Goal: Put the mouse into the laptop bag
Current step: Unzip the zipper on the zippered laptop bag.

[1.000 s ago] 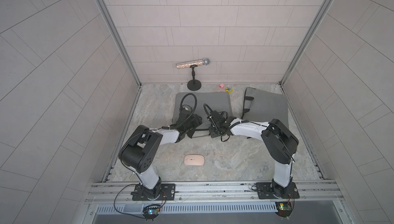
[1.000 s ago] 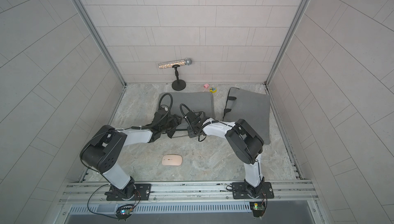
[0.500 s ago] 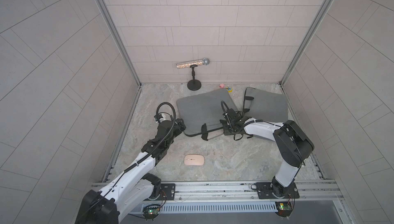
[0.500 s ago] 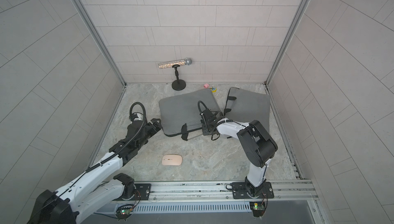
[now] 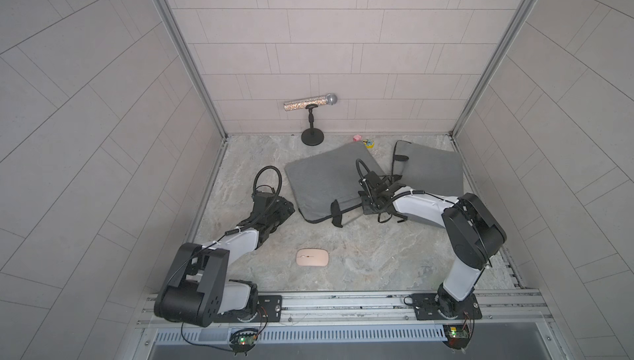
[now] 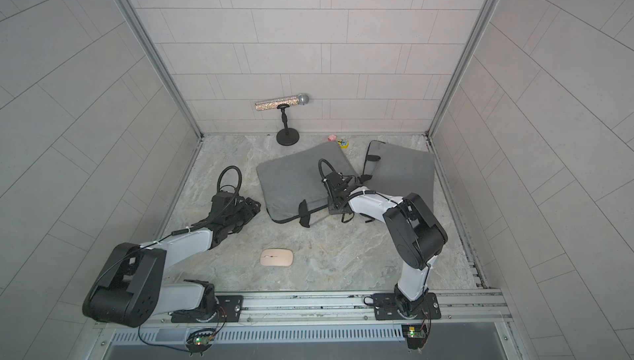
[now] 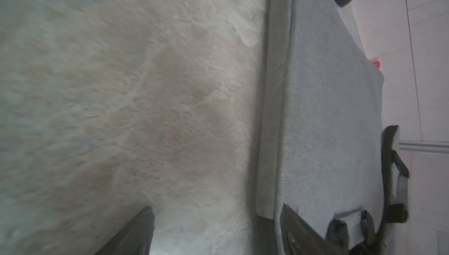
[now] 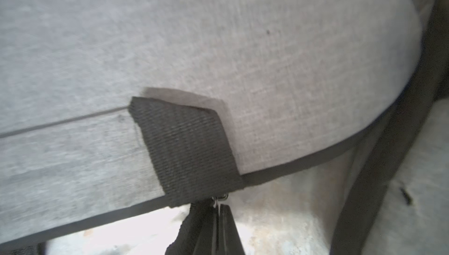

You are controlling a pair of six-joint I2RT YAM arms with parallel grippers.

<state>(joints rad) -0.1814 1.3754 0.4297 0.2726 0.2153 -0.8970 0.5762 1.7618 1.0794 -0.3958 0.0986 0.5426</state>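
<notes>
Mouse [image 5: 312, 257], pink, lies flat on the marbled table [image 5: 370, 265] near the front rail, between the two arm bases and well apart from both grippers. Nothing touches it.

Laptop bag [image 5: 326, 176], grey with black trim, lies on the table behind the mouse. A second grey padded panel [image 5: 429, 169] sits just beside it toward the right wall.

Right gripper [image 8: 218, 205] is at the bag's near edge beside a black webbing tab [image 8: 189, 144]. Its jaws are fully closed, pinching a small metal fitting [image 8: 220, 196] below that tab. This is possibly a zipper pull, though the blur prevents confirmation. The bag edge there appears raised off the table.

Left gripper [image 5: 284, 208] sits low over the table just beside the bag's left edge. In the left wrist view its fingers [image 7: 136, 232] stand wide apart with bare table between them, holding nothing.

A glittered microphone [image 5: 310, 102] rests on a black stand at the back wall. A pink item [image 5: 356, 138] and a yellow item [image 5: 369, 143] lie near it.
</notes>
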